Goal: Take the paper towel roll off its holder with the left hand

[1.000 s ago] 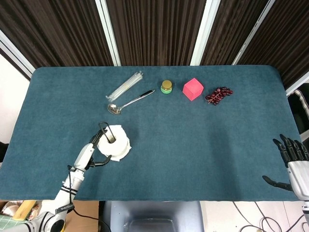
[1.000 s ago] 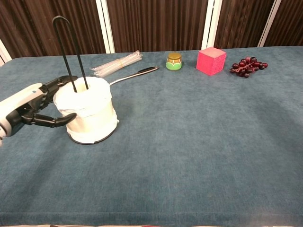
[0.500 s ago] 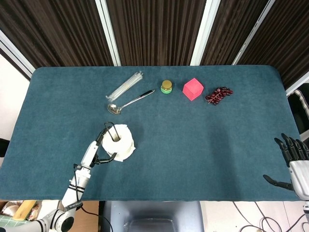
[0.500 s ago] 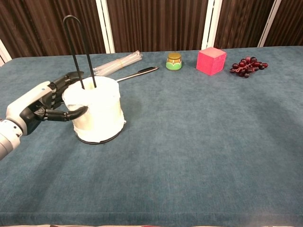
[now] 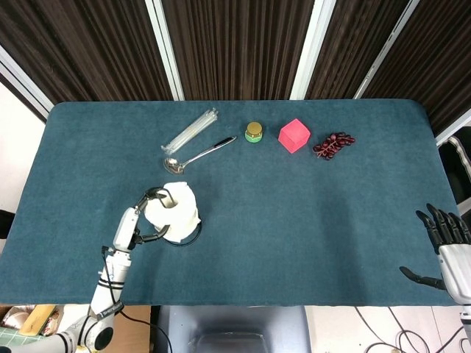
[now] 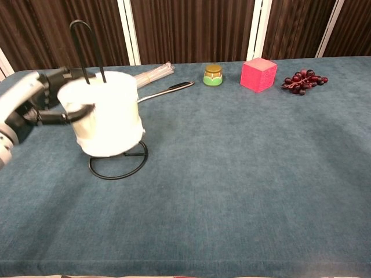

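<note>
My left hand grips the white paper towel roll from its left side. The roll hangs lifted above the black wire holder's base ring, still threaded on the tall black wire loop, whose top sticks out above it. The base ring shows under the roll in the head view too. My right hand is open at the table's near right corner, far from the roll, holding nothing.
Along the far side lie a bundle of clear straws, a metal spoon, a small green-and-gold jar, a pink cube and a bunch of dark grapes. Bare blue cloth lies between the hands.
The left hand has raised the roll off the holder's base, so the base ring now shows beneath it. The holder shifted slightly on the cloth. The right hand stayed put.
</note>
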Available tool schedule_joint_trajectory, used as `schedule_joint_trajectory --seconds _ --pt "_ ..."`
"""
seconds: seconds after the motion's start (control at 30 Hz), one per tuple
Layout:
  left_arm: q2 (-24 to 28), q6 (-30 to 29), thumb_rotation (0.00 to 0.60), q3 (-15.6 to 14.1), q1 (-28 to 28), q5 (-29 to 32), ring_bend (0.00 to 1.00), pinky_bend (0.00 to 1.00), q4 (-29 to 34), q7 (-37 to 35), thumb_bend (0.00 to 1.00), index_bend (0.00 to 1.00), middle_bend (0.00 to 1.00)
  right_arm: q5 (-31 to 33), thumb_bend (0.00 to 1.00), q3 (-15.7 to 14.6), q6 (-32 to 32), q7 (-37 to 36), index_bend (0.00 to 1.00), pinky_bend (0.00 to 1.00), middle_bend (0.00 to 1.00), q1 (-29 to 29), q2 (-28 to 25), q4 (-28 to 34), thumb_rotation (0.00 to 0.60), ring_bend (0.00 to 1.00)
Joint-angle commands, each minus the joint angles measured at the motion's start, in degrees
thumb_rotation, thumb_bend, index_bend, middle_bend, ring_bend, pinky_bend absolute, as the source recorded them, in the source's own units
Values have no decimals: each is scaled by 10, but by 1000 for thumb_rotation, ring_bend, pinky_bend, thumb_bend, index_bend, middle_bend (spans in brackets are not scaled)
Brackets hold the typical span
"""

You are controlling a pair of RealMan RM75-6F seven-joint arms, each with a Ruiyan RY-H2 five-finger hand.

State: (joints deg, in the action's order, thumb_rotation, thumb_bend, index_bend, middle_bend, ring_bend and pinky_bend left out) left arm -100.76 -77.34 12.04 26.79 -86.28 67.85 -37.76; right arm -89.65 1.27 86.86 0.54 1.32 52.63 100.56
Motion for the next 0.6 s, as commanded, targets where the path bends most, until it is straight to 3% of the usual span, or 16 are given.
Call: schedule_joint_trajectory --seconds 0.03,0.33,0.47,0.6 --pt "61 -13 600 29 17 -14 308 557 65 38 342 388 380 0 116 0 1 -1 0 92 0 0 0 0 600 0" --pt "217 9 600 82 30 7 309 567 230 125 340 381 367 -5 115 -2 1 2 0 91 0 -1 2 -1 600 0" --pt "238 12 600 86 28 12 310 567 252 132 338 381 365 -6 115 -2 1 3 0 91 0 -1 2 -1 600 0" --pt "300 9 600 100 18 21 310 567 308 152 338 380 366 -8 115 -5 -3 5 0 91 0 0 4 -3 600 0"
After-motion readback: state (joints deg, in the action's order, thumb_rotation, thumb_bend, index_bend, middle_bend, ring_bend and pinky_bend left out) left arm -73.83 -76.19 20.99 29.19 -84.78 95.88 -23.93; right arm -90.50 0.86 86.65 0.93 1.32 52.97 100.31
